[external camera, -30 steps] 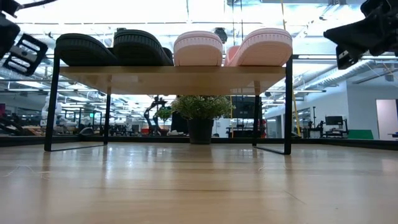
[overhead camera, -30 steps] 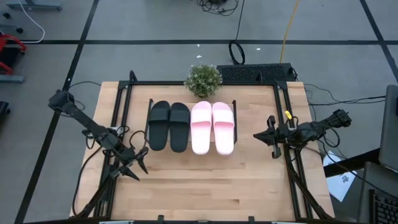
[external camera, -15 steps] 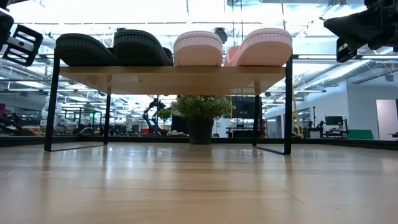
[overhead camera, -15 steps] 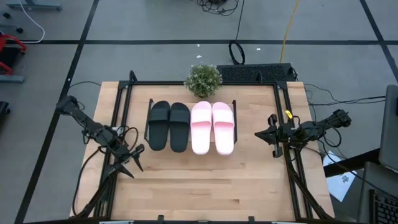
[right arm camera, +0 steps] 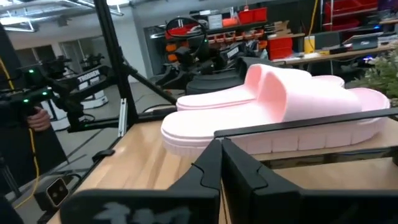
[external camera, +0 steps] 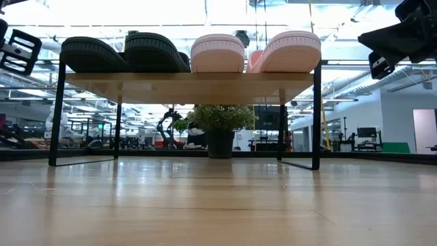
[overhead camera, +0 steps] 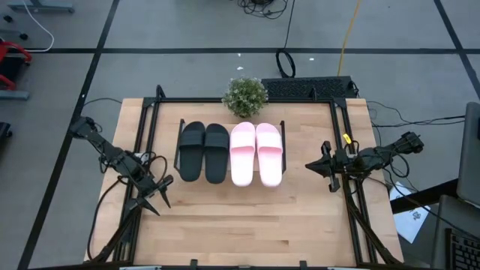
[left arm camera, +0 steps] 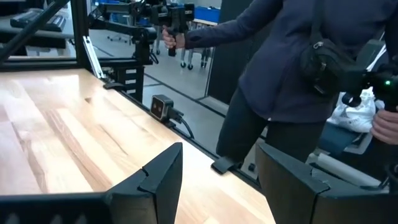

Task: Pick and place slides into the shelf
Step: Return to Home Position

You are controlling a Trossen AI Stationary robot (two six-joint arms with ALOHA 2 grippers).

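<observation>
Four slides lie side by side, soles down, on the shelf [external camera: 191, 83] at the middle of the table. The black pair [overhead camera: 203, 151] is on its left half and the pink pair [overhead camera: 256, 153] on its right. In the low view the black slides [external camera: 116, 53] and pink slides [external camera: 256, 52] rest on the light wood board, which stands on thin black legs. My left gripper [overhead camera: 156, 196] hovers open above the table, left of and nearer than the shelf. My right gripper [overhead camera: 324, 166] is shut, right of the shelf, pointing at a pink slide [right arm camera: 280, 102]. Neither touches anything.
A potted plant [overhead camera: 244, 96] stands at the table's far edge behind the shelf. Black frame rails [overhead camera: 339, 135] run along the table's sides. A person [left arm camera: 292, 62] stands beyond the table's edge in the left wrist view. Bare wood [overhead camera: 247, 225] lies before the shelf.
My left gripper has drawn back a little toward the table's left edge, still open. The slides and the shelf have stayed put.
</observation>
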